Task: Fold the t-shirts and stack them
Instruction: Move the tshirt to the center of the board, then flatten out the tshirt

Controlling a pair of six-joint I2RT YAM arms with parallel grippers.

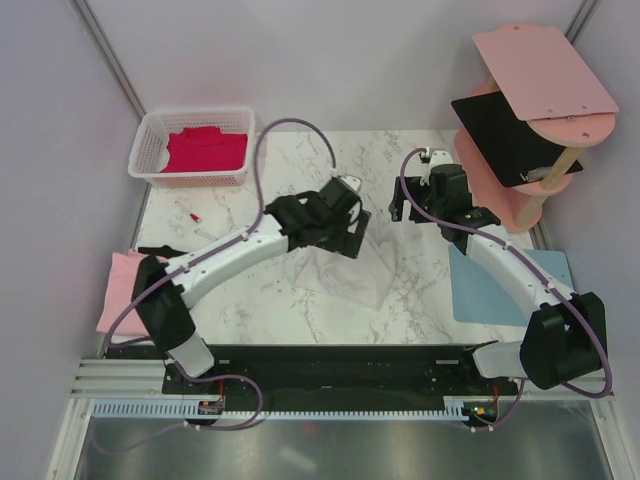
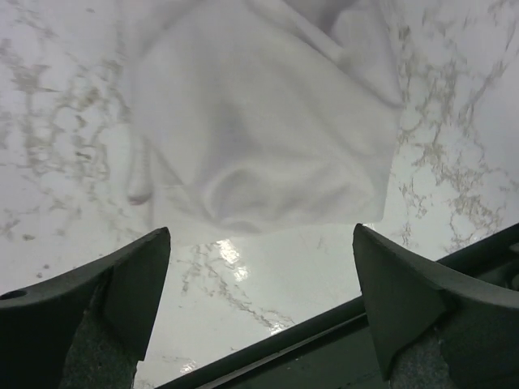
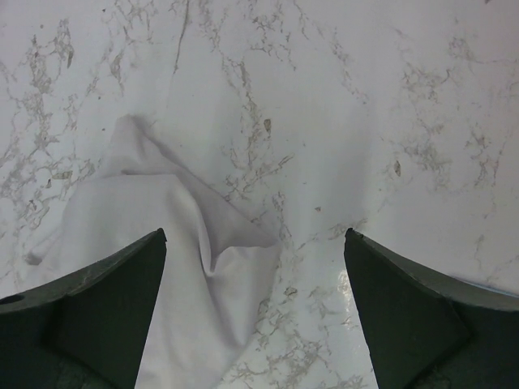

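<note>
White cotton-like t-shirt (image 1: 352, 272): lies crumpled on the white marble-pattern counter (image 1: 300, 160), directly below and just ahead of the left gripper (image 1: 340, 232).

Left gripper (image 2: 259, 235): jaws spread wide, holding nothing. In the left wrist view the white t-shirt (image 2: 259, 121) fills the area beyond the fingertips. Its nearest hem sits just ahead of the gap between the two dark fingers (image 2: 122, 284) and is not touched by them.

Right gripper (image 1: 405, 205): to the right of the left gripper, jaws likewise apart and empty. In the right wrist view (image 3: 255, 235) one pointed fold of the white t-shirt (image 3: 162, 243) runs beside and ahead of the left-hand finger (image 3: 105, 308). Ahead of the other finger is only bare counter (image 3: 389, 121).

Other items:
- Magenta-red t-shirt (image 1: 205, 150): inside the white plastic lattice basket (image 1: 140, 160), well to the left of and beyond the left gripper.
- Light pink t-shirt (image 1: 120, 290): at the counter's left edge, beside the left arm's base end.
- Black panel: on the pink tiered shelf (image 1: 545, 65), to the right of and beyond the right gripper.
- Light-blue rectangular mat (image 1: 510, 285): on the counter to the right of the right gripper and nearer the arm bases, partly covered by the right arm.
</note>
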